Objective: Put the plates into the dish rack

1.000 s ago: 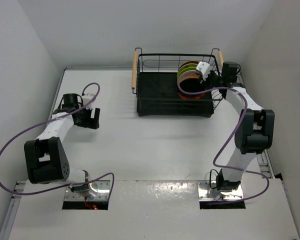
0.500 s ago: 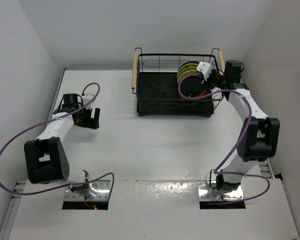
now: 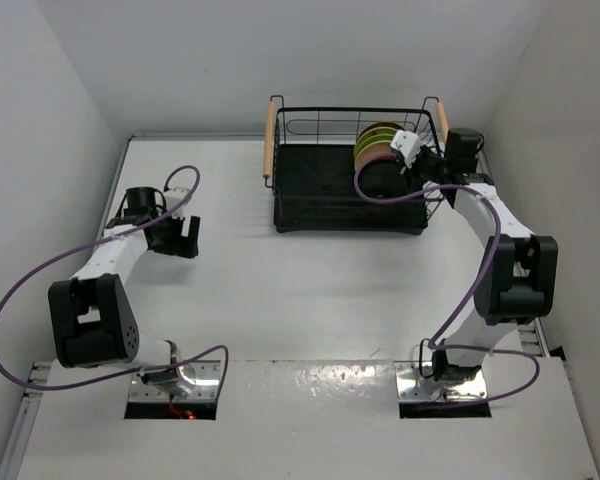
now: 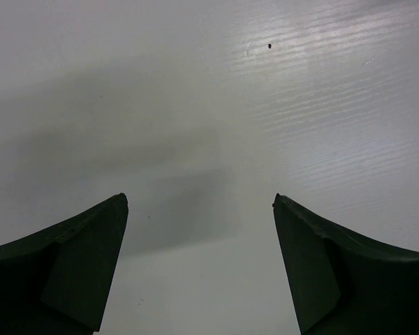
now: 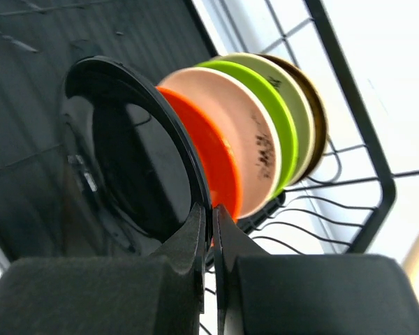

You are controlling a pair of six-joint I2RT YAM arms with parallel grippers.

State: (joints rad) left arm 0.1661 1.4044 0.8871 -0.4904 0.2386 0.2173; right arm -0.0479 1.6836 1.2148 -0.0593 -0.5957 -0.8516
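The black wire dish rack [image 3: 310,110] stands at the back of the table. Several plates stand on edge in its right end. In the right wrist view they read, left to right, glossy black [image 5: 133,153], orange [image 5: 220,164], beige with a dark patch [image 5: 248,132], lime green [image 5: 274,112], cream [image 5: 298,105] and brown [image 5: 319,115]. My right gripper [image 5: 211,216] is shut on the black plate's rim and also shows in the top view [image 3: 408,147]. My left gripper [image 4: 199,202] is open and empty over bare table at the left [image 3: 185,237].
The rack's wire wall [image 5: 349,105] runs close behind the plates, and its dark tray base [image 5: 49,84] lies left of them. Two wooden handles [image 3: 270,140] flank the rack. White walls close in on both sides of the table.
My right gripper has shifted slightly with the black plate, and the right arm's elbow has swung to the right. The left arm has not moved.
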